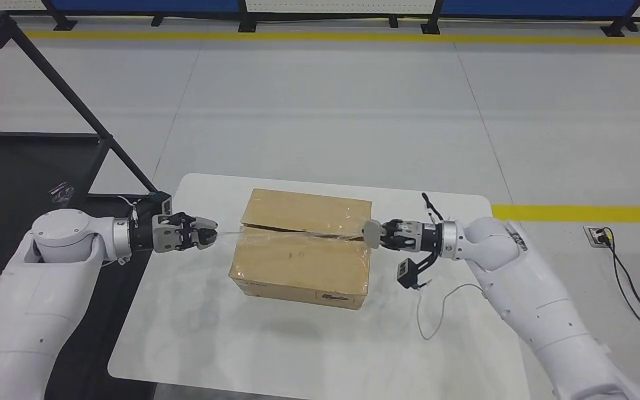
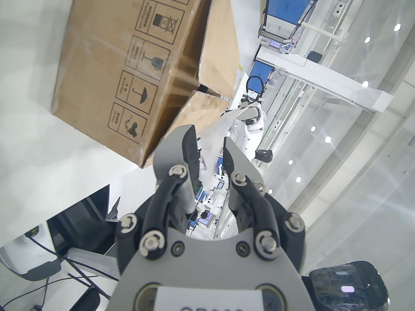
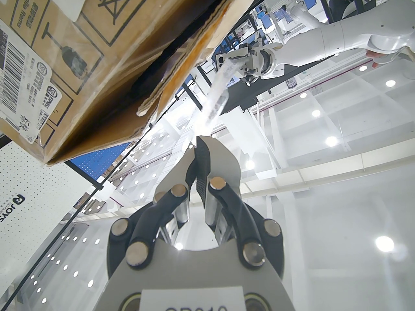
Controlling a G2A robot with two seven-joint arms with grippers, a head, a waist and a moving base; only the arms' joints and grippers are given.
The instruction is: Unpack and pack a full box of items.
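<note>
Brown cardboard box (image 1: pixel 300 250) sits mid white bench (image 1: pixel 180 330), top flaps slightly parted at the seam. Clear tape strip (image 3: pixel 215 93) is stretched across the seam between the hands. Left hand (image 1: pixel 210 235), just off the box's end, is part open with the tape loose between its fingers. Right hand (image 1: pixel 373 233), at the opposite end, is clamped on the strip's other end.

Grey floor (image 1: pixel 330 100), yellow line (image 1: pixel 565 212), white table (image 1: pixel 200 330), ceiling spotlights (image 3: pixel 331 141).
</note>
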